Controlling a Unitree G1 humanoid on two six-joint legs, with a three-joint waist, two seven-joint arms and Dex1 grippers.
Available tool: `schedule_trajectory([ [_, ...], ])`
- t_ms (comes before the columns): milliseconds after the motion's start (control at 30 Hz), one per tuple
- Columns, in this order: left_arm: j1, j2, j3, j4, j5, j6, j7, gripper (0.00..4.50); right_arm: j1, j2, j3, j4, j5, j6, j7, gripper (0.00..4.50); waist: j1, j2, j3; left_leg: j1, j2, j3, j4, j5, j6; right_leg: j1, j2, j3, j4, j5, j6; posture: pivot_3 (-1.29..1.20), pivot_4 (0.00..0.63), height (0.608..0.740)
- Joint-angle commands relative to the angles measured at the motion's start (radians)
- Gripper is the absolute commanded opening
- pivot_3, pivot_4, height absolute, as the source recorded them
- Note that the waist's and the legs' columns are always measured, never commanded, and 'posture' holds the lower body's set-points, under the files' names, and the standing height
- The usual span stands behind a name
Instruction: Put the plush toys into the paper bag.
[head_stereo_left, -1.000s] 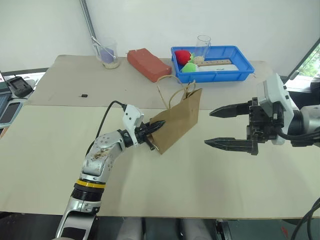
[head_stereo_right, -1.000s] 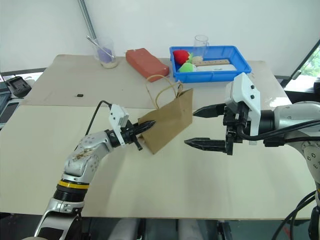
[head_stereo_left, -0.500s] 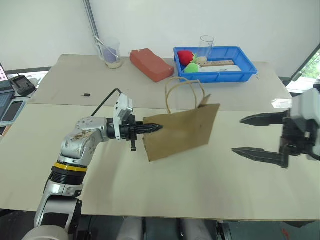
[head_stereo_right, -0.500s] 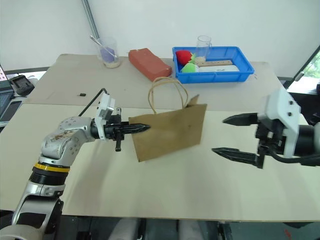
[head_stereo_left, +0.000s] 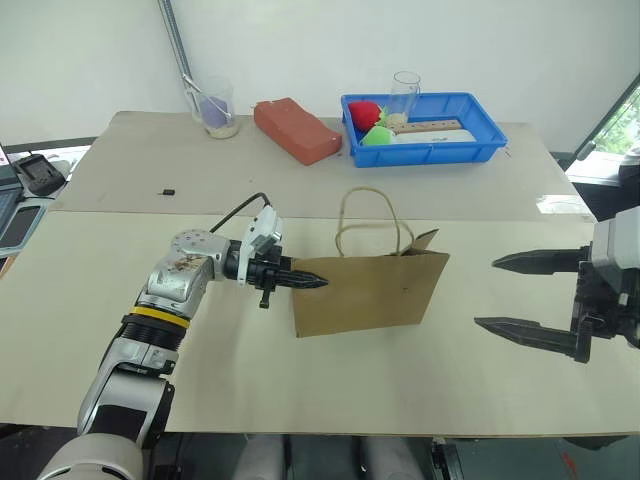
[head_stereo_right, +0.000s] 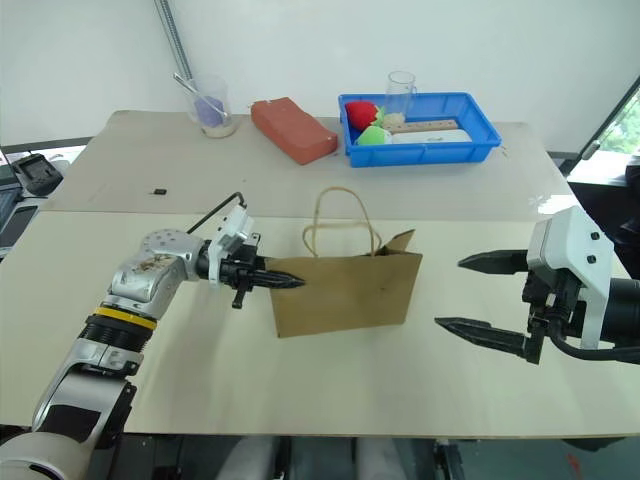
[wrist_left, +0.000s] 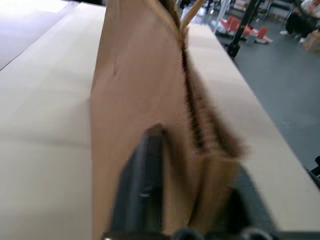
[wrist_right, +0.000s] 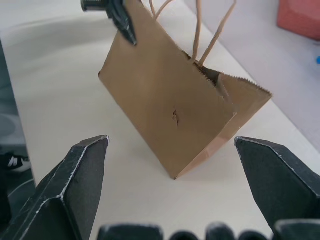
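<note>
The brown paper bag (head_stereo_left: 370, 292) stands upright on the table's middle, with its cord handles (head_stereo_left: 372, 215) up and its mouth slightly agape. My left gripper (head_stereo_left: 308, 282) points level at the bag's left end. It is open, with one finger (wrist_left: 142, 190) on each side of that end edge. My right gripper (head_stereo_left: 487, 293) hangs to the bag's right, a good gap away, open wide with nothing between its fingers. The plush toys are in the blue tray. The bag's mouth (wrist_right: 216, 76) looks dark inside.
A blue tray (head_stereo_left: 430, 153) at the back holds a red toy (head_stereo_left: 367, 112), a green toy (head_stereo_left: 378, 136) and a glass (head_stereo_left: 405, 90). A reddish-orange block (head_stereo_left: 297, 130) and a beaker (head_stereo_left: 218, 106) stand behind. A small black item (head_stereo_left: 170, 191) lies at the left.
The bag went from hanging tilted in the left gripper to standing upright on the table. The left fingers have parted. The right gripper drew back to the right.
</note>
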Motion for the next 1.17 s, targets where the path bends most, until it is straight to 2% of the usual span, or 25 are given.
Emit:
schedule_trajectory([
  [33,-0.016,0.019,0.034,-0.038,-0.003,-0.024,-0.012,2.67,-0.032,-0.015,0.010,0.017,0.012,-0.023,-0.007,4.50,0.000,0.000,0.000,0.000,0.000,0.000,0.000,0.000,0.000,0.000,0.000,0.000,0.000,0.000,0.000,0.00,0.150,0.740],
  [100,-0.001,0.035,0.043,-0.069,-0.006,-0.029,-0.012,3.66,-0.046,-0.030,0.038,0.048,-0.016,-0.058,0.018,4.50,0.000,0.000,0.000,0.000,0.000,0.000,0.000,0.000,0.000,0.000,0.000,0.000,0.000,0.000,0.000,0.00,0.150,0.740],
  [167,0.013,0.053,0.060,-0.103,-0.005,-0.043,0.002,4.46,-0.072,-0.057,0.072,0.093,-0.045,-0.102,0.055,4.50,-0.002,0.000,0.000,0.000,0.000,0.000,0.000,0.000,0.000,-0.001,0.000,0.000,0.000,0.000,0.000,0.00,0.150,0.740],
  [333,0.063,0.145,0.129,-0.238,0.010,-0.026,0.091,4.46,-0.144,-0.133,0.141,0.224,-0.092,-0.208,0.172,4.50,-0.002,0.000,0.000,0.000,0.002,0.001,0.000,0.000,0.000,-0.001,0.001,0.000,0.000,0.000,0.000,0.00,0.150,0.740],
  [533,0.217,0.361,0.271,-0.443,0.022,0.089,0.193,4.46,-0.262,-0.225,0.241,0.443,-0.166,-0.353,0.324,4.50,-0.012,0.000,0.000,0.001,0.003,0.002,-0.001,0.000,0.000,-0.001,0.001,0.001,0.000,0.000,0.000,0.00,0.150,0.740],
  [633,0.293,0.434,0.347,-0.521,-0.005,0.132,0.210,4.46,-0.326,-0.251,0.294,0.527,-0.182,-0.385,0.379,4.50,-0.010,0.001,0.000,0.002,0.005,0.002,-0.001,0.000,0.000,-0.002,0.001,0.001,0.000,0.000,0.000,0.00,0.150,0.740],
  [900,0.406,0.493,0.449,-0.650,-0.068,0.245,0.274,4.46,-0.409,-0.208,0.398,0.601,-0.236,-0.450,0.401,4.50,-0.001,0.001,0.001,0.001,0.005,0.003,-0.001,0.000,0.000,-0.002,0.000,0.001,0.000,0.000,0.000,0.00,0.150,0.740],
  [1167,0.412,0.509,0.454,-0.665,-0.098,0.271,0.301,4.46,-0.414,-0.177,0.411,0.637,-0.263,-0.496,0.411,4.50,-0.002,0.001,0.001,0.001,0.004,0.004,-0.001,0.000,0.000,-0.002,0.000,0.001,0.000,0.000,-0.001,0.00,0.150,0.740],
])
